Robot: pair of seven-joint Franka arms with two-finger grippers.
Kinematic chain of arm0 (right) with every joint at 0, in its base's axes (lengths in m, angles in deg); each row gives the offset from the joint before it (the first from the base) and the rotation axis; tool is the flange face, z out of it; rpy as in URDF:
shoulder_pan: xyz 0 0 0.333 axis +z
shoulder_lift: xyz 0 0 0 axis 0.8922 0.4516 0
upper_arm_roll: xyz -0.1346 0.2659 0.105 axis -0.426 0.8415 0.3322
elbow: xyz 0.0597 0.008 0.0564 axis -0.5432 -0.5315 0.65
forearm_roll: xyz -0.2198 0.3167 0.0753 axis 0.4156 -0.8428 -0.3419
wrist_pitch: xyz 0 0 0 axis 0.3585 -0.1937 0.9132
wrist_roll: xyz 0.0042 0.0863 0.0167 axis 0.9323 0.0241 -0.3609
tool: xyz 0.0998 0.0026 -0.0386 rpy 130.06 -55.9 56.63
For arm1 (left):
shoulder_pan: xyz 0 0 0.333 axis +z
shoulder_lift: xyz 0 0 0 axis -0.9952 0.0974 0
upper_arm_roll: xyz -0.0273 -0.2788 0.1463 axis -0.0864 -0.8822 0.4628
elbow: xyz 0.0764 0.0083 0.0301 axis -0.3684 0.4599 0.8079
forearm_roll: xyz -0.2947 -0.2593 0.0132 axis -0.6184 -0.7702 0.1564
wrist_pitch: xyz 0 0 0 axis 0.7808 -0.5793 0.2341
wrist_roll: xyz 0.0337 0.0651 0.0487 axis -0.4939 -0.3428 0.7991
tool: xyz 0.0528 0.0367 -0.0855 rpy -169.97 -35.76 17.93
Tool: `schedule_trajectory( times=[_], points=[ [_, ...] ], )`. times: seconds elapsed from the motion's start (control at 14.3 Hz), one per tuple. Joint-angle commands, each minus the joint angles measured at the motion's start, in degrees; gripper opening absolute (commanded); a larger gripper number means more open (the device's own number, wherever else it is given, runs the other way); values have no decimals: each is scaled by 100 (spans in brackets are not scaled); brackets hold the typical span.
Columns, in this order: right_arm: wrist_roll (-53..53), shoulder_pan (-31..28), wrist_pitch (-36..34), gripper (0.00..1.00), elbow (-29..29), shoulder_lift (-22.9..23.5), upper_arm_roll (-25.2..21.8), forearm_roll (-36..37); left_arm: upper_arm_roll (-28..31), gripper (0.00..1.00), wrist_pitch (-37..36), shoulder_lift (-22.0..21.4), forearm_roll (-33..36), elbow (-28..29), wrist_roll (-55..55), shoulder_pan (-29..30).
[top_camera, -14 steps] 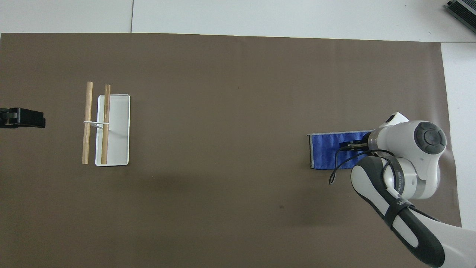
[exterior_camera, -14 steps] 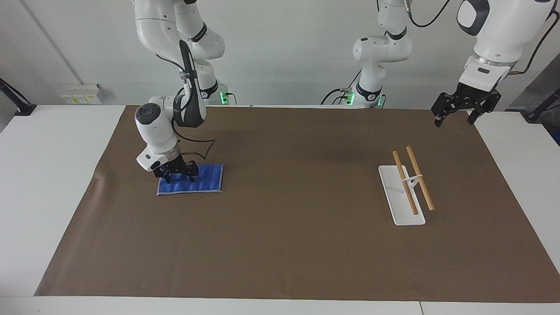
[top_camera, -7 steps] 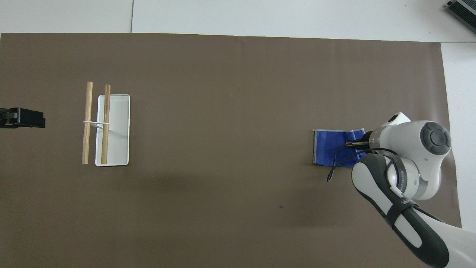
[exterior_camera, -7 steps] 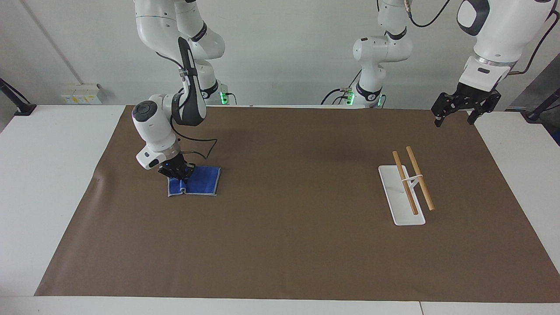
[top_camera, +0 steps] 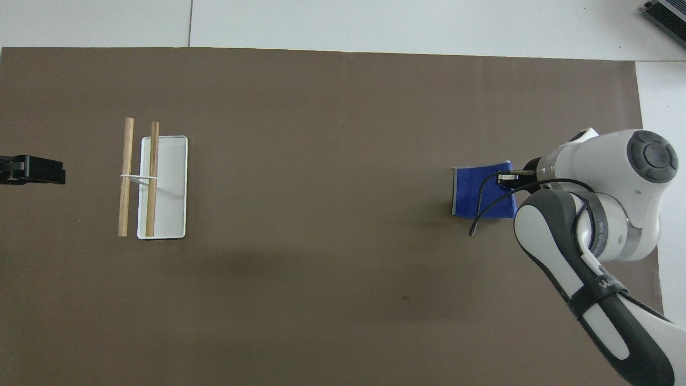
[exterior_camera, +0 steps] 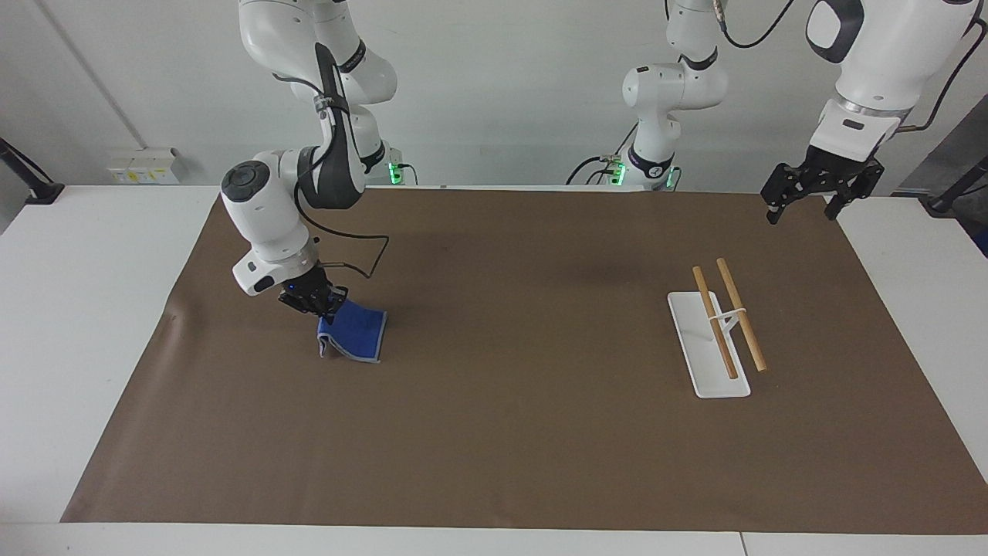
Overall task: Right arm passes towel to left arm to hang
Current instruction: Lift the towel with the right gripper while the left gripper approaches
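Note:
The bright blue towel point(exterior_camera: 354, 330) hangs from my right gripper point(exterior_camera: 315, 300), which is shut on its upper edge; its lower edge touches or nearly touches the brown mat at the right arm's end of the table. In the overhead view the towel point(top_camera: 474, 195) shows beside the right gripper point(top_camera: 506, 178). My left gripper point(exterior_camera: 803, 194) is open and empty, waiting high over the mat's corner at the left arm's end; it shows at the overhead view's edge point(top_camera: 32, 170).
A white tray point(exterior_camera: 706, 355) with two wooden rods point(exterior_camera: 739, 313) raised on a wire stand sits toward the left arm's end; it also shows in the overhead view point(top_camera: 170, 187). A brown mat point(exterior_camera: 509, 401) covers the table.
My right gripper shut on the flat towel and rose, pulling it off the mat so it hangs folded. The left arm has not moved.

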Motion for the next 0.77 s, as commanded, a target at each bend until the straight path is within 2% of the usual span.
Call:
schedule_trajectory(
  times=[0.0, 0.14, 0.35, 0.7],
  points=[
    [618, -40, -513, 0, 553, -9, 224, -189, -13, 100, -7, -124, -45, 117, 35, 30],
    [884, -49, -777, 0, 897, -9, 251, -986, -13, 100, -7, -124, -45, 117, 35, 30],
    [1173, -93, -910, 0, 933, -114, 260, -1550, -31, 100, -69, -133, -45, 134, 18, 21],
    [1937, -146, -990, 0, 916, -167, 216, -3395, -48, 100, -34, -133, -45, 134, 26, 13]
  ],
)
